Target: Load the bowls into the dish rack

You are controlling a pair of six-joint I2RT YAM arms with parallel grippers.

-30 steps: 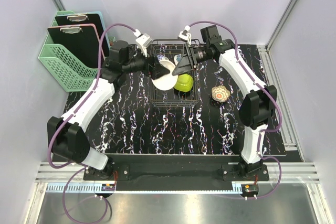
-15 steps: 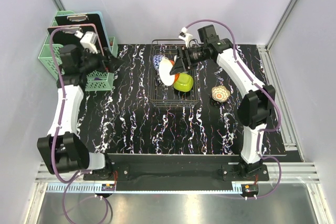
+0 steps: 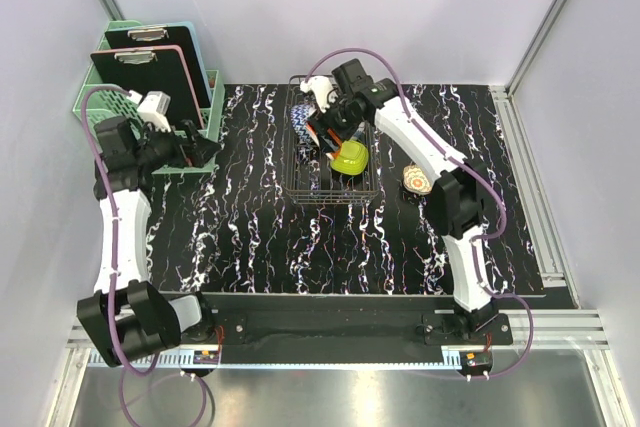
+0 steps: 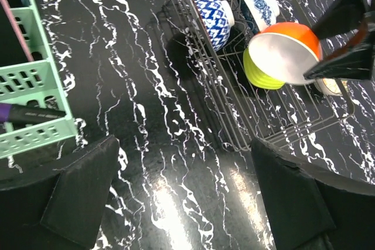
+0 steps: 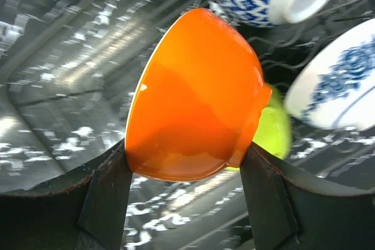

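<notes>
Black, white-veined marble-patterned table top [image 3: 260,237], enclosed by pale wall panels. Item one: rectangular dark wire dish rack [image 3: 322,183], upper centre of the overhead view. It holds a blue-and-white diamond-patterned round bowl [image 4: 212,20], a white round bowl with blue floral pattern [image 4: 258,3] beside it, and a lime green round bowl [image 4: 261,75] one row nearer; each stands tipped on its rim so the tines prop it. Item two: orange round bowl with pale interior [image 5: 196,95], pinched between its rim and foot by the right gripper [image 5: 184,165]. It is held on edge over the rack just beside the lime one, presumably to slot between tines (contact with the wire cannot be told). Item three: cream round bowl [image 3: 418,179], on the table right of the rack, not yet loaded. Item four: left gripper [image 4: 187,203], jaws spread wide and empty, at the left of the overhead view by the mint green plastic lattice basket [image 4: 32,86], likely parked there to leave the rack free.
</notes>
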